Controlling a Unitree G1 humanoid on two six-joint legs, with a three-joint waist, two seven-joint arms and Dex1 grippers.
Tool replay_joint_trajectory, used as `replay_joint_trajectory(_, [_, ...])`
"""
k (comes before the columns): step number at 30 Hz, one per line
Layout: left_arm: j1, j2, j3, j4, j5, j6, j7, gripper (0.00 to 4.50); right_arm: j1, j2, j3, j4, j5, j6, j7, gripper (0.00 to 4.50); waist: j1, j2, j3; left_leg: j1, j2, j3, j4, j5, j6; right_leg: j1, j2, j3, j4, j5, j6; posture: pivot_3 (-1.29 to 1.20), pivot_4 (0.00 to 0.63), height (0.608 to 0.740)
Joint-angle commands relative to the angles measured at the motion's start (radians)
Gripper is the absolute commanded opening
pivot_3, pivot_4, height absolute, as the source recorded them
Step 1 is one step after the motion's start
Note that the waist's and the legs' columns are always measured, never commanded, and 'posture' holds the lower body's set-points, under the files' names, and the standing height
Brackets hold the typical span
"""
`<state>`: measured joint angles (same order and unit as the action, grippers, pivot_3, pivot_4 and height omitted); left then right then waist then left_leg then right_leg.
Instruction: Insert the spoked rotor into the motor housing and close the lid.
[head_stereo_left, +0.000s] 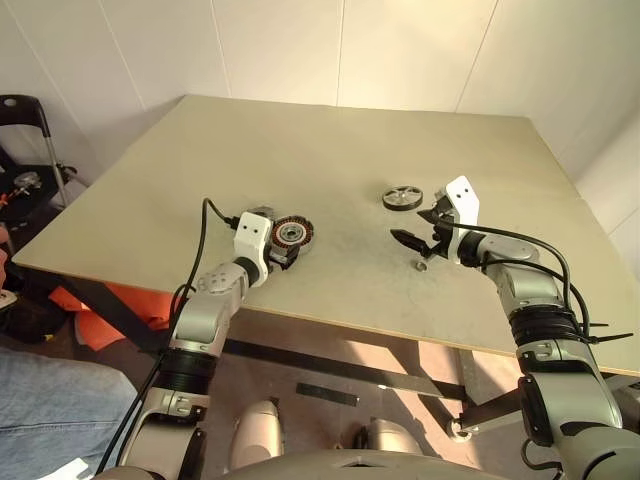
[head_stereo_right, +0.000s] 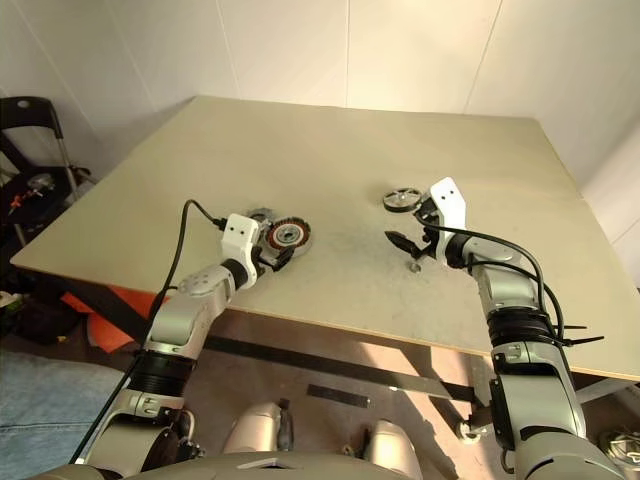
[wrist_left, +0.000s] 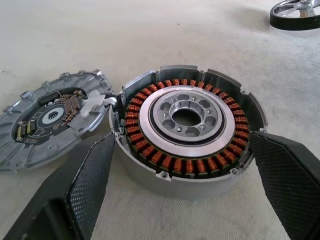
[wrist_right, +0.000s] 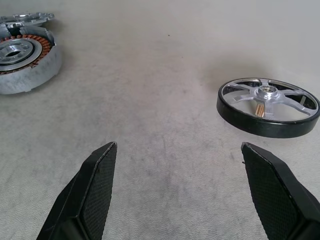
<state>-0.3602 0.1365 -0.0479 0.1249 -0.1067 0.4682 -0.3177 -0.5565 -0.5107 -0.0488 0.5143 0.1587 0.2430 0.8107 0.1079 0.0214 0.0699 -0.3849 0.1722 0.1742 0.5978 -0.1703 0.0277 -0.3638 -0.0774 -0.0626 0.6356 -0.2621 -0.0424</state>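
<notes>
- Spoked rotor (wrist_right: 267, 106): flat round disc, glossy black rim, bright silver spokes meeting a raised hub with a brass-coloured tip; flat on the far right part of the worktop (head_stereo_left: 330, 150), just beyond the right pincer.
- Motor housing (wrist_left: 187, 130): shallow round cup of dull cast silver metal with notched wall, ring of copper-red windings packed around a polished steel ring and a holed hub with dark centre; open side up on the left part of the worktop, well apart from the rotor.
- Lid (wrist_left: 52, 117): grey metal disc with ribbed, gear-like edge, inner face up showing a dark circuit board and a white plastic piece; flat beside the housing, rim touching or nearly touching the housing wall.
- Left pincer (wrist_left: 187, 170): black textured fingers spread wide, one on either side of the housing, close to its wall; contact cannot be told; nothing gripped.
- Right pincer (wrist_right: 177, 185): fingers wide apart and holding nothing, low over bare worktop, rotor ahead of it and off to one finger's side.
- Small metal piece (head_stereo_left: 421, 265) lying on the worktop under the right pincer; kind unclear.
- Worktop surface: pale beige, matte, finely scuffed.
- Beside the worktop on the left: a black chair frame (head_stereo_left: 30, 115), something orange (head_stereo_left: 100, 310) underneath, and a person's denim-clad leg (head_stereo_left: 45, 400).
</notes>
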Motion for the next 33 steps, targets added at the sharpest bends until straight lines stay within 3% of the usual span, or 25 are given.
replay_joint_trajectory(1, [-0.023,-0.002,-0.018,0.113,0.042,-0.026,0.031,4.49,-0.024,-0.010,-0.011,-0.041,0.011,-0.004,0.000,4.50,0.000,0.000,0.000,0.001,0.000,0.000,0.000,0.000,0.000,0.000,0.000,0.000,0.000,0.000,0.000,0.00,0.000,0.740])
replay_joint_trajectory(6, [-0.083,-0.017,-0.056,0.253,0.060,-0.091,0.013,4.49,-0.033,-0.008,-0.011,-0.036,0.010,-0.005,-0.002,4.50,0.003,0.000,0.000,0.006,0.000,0.000,-0.002,0.000,0.000,0.005,0.000,0.000,-0.001,-0.002,0.003,0.00,0.000,0.740])
replay_joint_trajectory(9, [-0.124,-0.033,-0.063,0.331,0.063,-0.122,-0.001,4.49,-0.037,-0.009,-0.011,-0.035,0.010,-0.006,-0.003,4.50,0.002,0.002,0.000,0.014,0.000,0.000,-0.009,0.000,0.000,0.011,0.000,-0.003,-0.014,-0.002,0.004,0.00,0.000,0.740])
replay_joint_trajectory(11, [-0.150,-0.045,-0.068,0.382,0.068,-0.144,-0.010,4.49,-0.038,-0.010,-0.012,-0.034,0.009,-0.006,-0.004,4.50,0.002,0.002,-0.001,0.020,-0.001,0.000,-0.023,0.000,0.000,0.019,-0.003,-0.010,-0.033,-0.003,0.005,0.00,0.000,0.740])
replay_joint_trajectory(18, [-0.230,-0.100,-0.086,0.503,0.083,-0.214,-0.054,4.49,-0.040,-0.012,-0.013,-0.035,0.010,-0.005,-0.008,4.50,0.001,0.010,0.000,0.025,-0.005,0.000,-0.027,-0.003,0.004,0.037,-0.017,-0.032,-0.063,-0.002,0.007,0.00,0.000,0.740])
replay_joint_trajectory(21, [-0.235,-0.102,-0.060,0.454,0.057,-0.231,-0.080,4.49,-0.036,-0.014,-0.016,-0.044,0.012,-0.002,-0.007,4.50,0.002,0.010,0.003,0.023,-0.006,0.001,-0.031,-0.005,0.006,0.047,-0.030,-0.050,-0.063,-0.005,0.009,0.00,0.000,0.740])
replay_joint_trajectory(22, [-0.232,-0.099,-0.045,0.422,0.039,-0.238,-0.090,4.49,-0.033,-0.015,-0.017,-0.050,0.014,0.001,-0.006,4.50,0.011,-0.011,0.001,0.013,-0.011,0.009,-0.036,-0.005,0.006,0.044,-0.033,-0.044,-0.032,-0.017,0.002,0.00,0.000,0.740])
replay_joint_trajectory(23, [-0.227,-0.096,-0.029,0.386,0.018,-0.236,-0.102,4.49,-0.031,-0.015,-0.017,-0.055,0.015,0.003,-0.006,4.50,0.020,-0.030,0.004,0.013,-0.017,0.035,-0.041,-0.005,0.005,0.041,-0.036,-0.022,0.006,-0.032,-0.011,0.00,0.000,0.740])
replay_joint_trajectory(24, [-0.220,-0.094,-0.012,0.340,-0.009,-0.232,-0.119,4.49,-0.029,-0.016,-0.017,-0.058,0.016,0.005,-0.005,4.50,0.034,-0.027,0.004,0.013,-0.025,0.054,-0.039,-0.010,-0.003,0.016,-0.043,0.011,0.018,-0.039,0.025,0.00,0.000,0.740])
replay_joint_trajectory(25, [-0.212,-0.092,0.001,0.294,-0.032,-0.222,-0.133,4.49,-0.028,-0.015,-0.016,-0.060,0.017,0.006,-0.005,4.50,0.048,-0.016,-0.002,0.010,-0.028,0.045,-0.022,-0.020,-0.007,0.011,-0.050,0.015,0.019,-0.037,0.027,0.00,0.000,0.740])
replay_joint_trajectory(26, [-0.206,-0.089,0.009,0.257,-0.047,-0.214,-0.142,4.49,-0.027,-0.014,-0.016,-0.061,0.017,0.006,-0.005,4.50,0.053,-0.006,-0.007,0.014,-0.033,0.002,-0.007,-0.021,-0.006,0.011,-0.045,0.012,0.020,-0.034,0.029,0.00,0.000,0.740])
replay_joint_trajectory(27, [-0.199,-0.087,0.018,0.213,-0.068,-0.204,-0.151,4.49,-0.027,-0.013,-0.014,-0.060,0.016,0.006,-0.005,4.50,0.051,-0.005,-0.008,0.008,-0.031,-0.007,-0.014,0.000,0.002,0.007,-0.040,0.006,0.020,-0.031,0.031,0.00,0.000,0.740])
replay_joint_trajectory(28, [-0.193,-0.088,0.029,0.170,-0.096,-0.184,-0.161,4.49,-0.027,-0.011,-0.013,-0.059,0.015,0.005,-0.005,4.50,0.047,-0.006,-0.008,0.000,-0.024,-0.003,-0.014,0.013,0.007,0.000,-0.033,0.006,0.019,-0.022,0.021,0.00,0.000,0.740])
replay_joint_trajectory(30, [-0.181,-0.085,0.048,0.075,-0.144,-0.139,-0.168,4.49,-0.029,-0.006,-0.008,-0.059,0.014,0.005,-0.003,4.50,0.043,-0.006,-0.008,-0.023,-0.017,-0.003,-0.009,0.014,0.010,-0.017,-0.028,0.002,0.014,-0.015,0.015,0.00,0.000,0.740])
replay_joint_trajectory(33, [-0.164,-0.078,0.066,-0.027,-0.194,-0.080,-0.168,4.49,-0.036,0.001,0.008,-0.067,0.011,0.006,0.010,4.50,0.039,-0.007,-0.008,-0.038,-0.015,0.000,-0.001,0.009,0.018,-0.029,-0.028,0.001,0.017,-0.014,0.015,0.00,0.000,0.740])
